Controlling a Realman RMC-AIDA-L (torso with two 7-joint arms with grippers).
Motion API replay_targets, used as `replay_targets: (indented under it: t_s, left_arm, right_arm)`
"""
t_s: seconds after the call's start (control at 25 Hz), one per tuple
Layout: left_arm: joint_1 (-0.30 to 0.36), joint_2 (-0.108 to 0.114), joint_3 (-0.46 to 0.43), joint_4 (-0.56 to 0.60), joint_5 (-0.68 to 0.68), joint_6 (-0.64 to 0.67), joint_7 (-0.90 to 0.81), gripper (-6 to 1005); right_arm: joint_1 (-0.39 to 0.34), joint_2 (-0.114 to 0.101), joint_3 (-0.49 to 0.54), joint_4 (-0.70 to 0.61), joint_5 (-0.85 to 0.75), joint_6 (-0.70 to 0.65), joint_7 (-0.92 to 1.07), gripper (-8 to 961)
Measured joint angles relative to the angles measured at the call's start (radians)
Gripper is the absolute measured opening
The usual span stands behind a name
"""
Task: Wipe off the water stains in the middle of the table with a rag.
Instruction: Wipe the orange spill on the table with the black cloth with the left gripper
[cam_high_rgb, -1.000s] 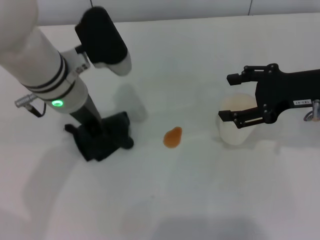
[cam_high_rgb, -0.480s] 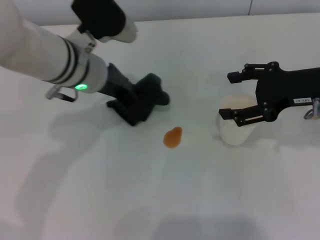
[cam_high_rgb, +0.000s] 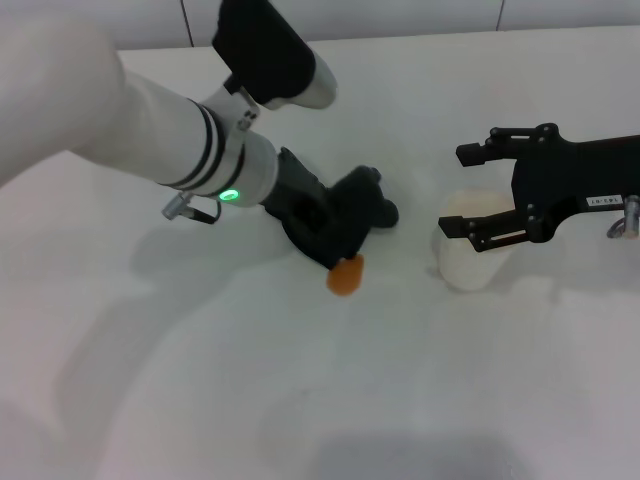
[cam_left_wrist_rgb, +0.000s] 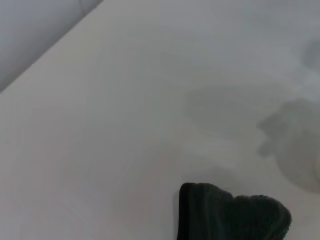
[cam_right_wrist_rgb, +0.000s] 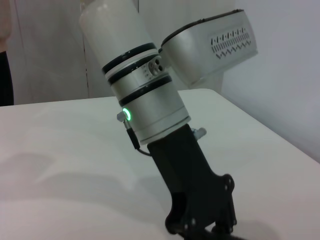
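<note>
1. The water stains (cam_high_rgb: 346, 276), one orange blob on the white tabletop (cam_high_rgb: 420, 390), touch the rag's (cam_high_rgb: 350, 215) lower edge.
2. The left tool (cam_high_rgb: 335, 238) grasps the rag; its fingers are buried.
3. The right tool (cam_high_rgb: 478, 195), spread wide, hovers over a white cup (cam_high_rgb: 468, 250).

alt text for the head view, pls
The left gripper holds a dark rag right at the orange stain on the white table. The right gripper sits open above a white cup.
</note>
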Motion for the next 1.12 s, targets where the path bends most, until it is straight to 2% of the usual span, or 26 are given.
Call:
replay_targets:
  t_s: [0.24, 0.6, 0.76, 0.92, 1.12]
  left_arm:
    - [-0.019, 0.001, 0.074, 0.006, -0.020, 0.057, 0.004, 116]
    - [-0.005, 0.003, 0.083, 0.113, -0.016, 0.245, 0.033, 124]
    - [0.012, 0.006, 0.076, 0.181, -0.012, 0.368, 0.051, 127]
    - [0.004, 0.008, 0.070, 0.193, 0.005, 0.489, 0.055, 131]
    - [0.010, 0.004, -0.003, 0.198, 0.131, 0.522, -0.014, 135]
  right_arm:
    - [-0.001, 0.000, 0.001, 0.002, 0.000, 0.001, 0.000, 871]
    - [-0.006, -0.001, 0.001, 0.002, 0.000, 0.001, 0.002, 871]
    - [-0.005, -0.002, 0.001, 0.002, 0.000, -0.001, 0.004, 871]
    - [-0.006, -0.002, 0.002, -0.001, 0.000, -0.004, 0.005, 871]
    - [-0.007, -0.002, 0.002, -0.007, 0.001, -0.007, 0.007, 871]
